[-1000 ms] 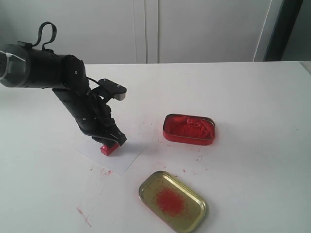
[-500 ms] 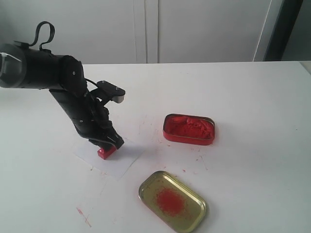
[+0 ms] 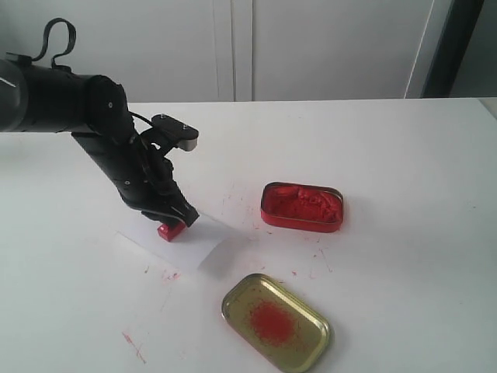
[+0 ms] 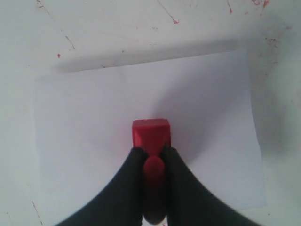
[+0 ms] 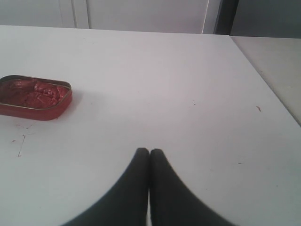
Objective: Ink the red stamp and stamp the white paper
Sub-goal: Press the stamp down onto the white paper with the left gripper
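My left gripper [image 3: 175, 220] is shut on the knob of the red stamp [image 3: 172, 231]. The stamp's flat base sits on the white paper [image 3: 198, 250], near the sheet's middle. In the left wrist view the stamp [image 4: 150, 133] stands between my two black fingers [image 4: 133, 162], with plain white paper [image 4: 84, 127] all around it; no imprint shows. One edge of the sheet throws a shadow on the table. My right gripper [image 5: 149, 153] is shut on nothing, hovering over bare table away from the paper; it does not show in the exterior view.
The red ink-filled tin [image 3: 302, 207] lies right of the paper, also seen as the tin [image 5: 34, 96] in the right wrist view. The gold lid [image 3: 276, 322] with a red smear lies near the front. Small red ink flecks dot the white table [image 3: 388, 155].
My left arm has drawn back and up a little, and the stamp sits slightly higher in the view than before. The paper has shifted with it.
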